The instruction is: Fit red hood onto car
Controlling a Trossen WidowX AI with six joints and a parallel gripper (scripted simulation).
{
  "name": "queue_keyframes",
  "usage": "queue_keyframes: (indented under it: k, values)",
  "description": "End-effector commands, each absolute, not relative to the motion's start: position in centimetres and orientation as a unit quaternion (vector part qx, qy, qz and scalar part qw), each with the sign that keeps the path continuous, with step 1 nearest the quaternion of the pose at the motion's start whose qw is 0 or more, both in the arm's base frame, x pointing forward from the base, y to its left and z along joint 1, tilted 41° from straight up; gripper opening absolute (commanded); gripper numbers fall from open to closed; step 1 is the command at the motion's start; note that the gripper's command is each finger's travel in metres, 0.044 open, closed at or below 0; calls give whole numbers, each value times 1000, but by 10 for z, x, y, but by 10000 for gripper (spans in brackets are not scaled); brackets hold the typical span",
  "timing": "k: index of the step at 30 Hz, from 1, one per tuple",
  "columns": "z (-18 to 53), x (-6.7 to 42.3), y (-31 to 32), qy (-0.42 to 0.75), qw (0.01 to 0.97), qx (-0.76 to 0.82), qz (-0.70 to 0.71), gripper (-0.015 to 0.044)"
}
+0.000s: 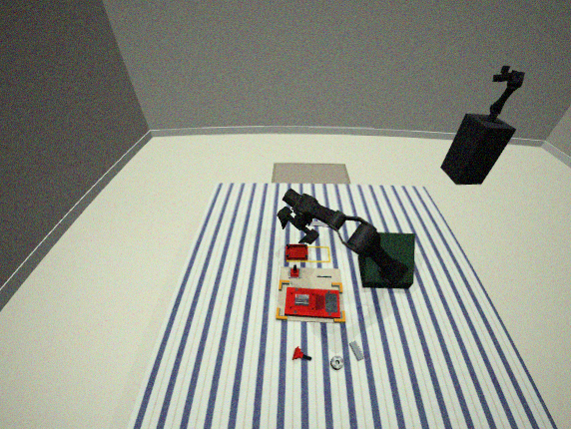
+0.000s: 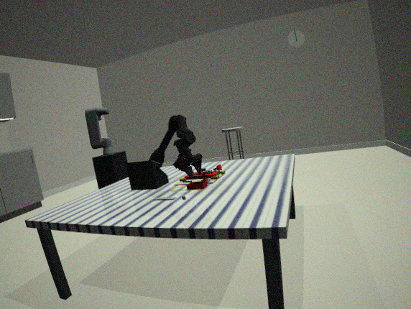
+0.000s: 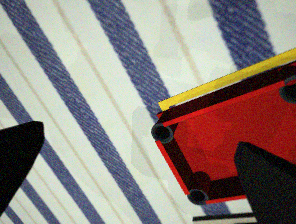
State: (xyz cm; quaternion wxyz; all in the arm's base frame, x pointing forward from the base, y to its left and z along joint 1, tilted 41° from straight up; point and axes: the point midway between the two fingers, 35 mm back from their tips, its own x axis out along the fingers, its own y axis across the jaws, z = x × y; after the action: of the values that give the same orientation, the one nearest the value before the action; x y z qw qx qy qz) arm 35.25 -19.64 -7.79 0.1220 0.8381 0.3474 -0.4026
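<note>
The red hood (image 1: 296, 251) (image 2: 197, 185) (image 3: 215, 135) lies on the table with its hollow side and ringed corner bosses up, at the left end of the yellow outline (image 1: 329, 254) (image 3: 215, 85). The red chassis (image 1: 294, 310) sits in the jig board (image 1: 309, 275) with the grey engine block (image 1: 301, 299) on its deck. The pegs are too small to make out. My gripper (image 1: 292, 235) (image 2: 195, 175) (image 3: 142, 141) is open and empty, above the table and off to one side of the hood. In the wrist view one finger overlaps the hood's interior; whether it touches is unclear.
A small red part with a black post (image 1: 294, 272) stands on the jig board between hood and chassis. A red-and-black part (image 1: 298, 353), a wheel (image 1: 336, 362) and a grey block (image 1: 356, 350) lie beyond the chassis. The arm stands on a dark green base (image 1: 371, 274).
</note>
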Motion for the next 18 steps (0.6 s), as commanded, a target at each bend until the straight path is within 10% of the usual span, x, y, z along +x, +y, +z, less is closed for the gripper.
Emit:
queue_keyframes:
  k: [1, 18]
  values:
    - [-85, 347, -191, 370, 503, 760, -180, 440]
    - [-50, 314, -164, 248, 903, 345, 59, 440]
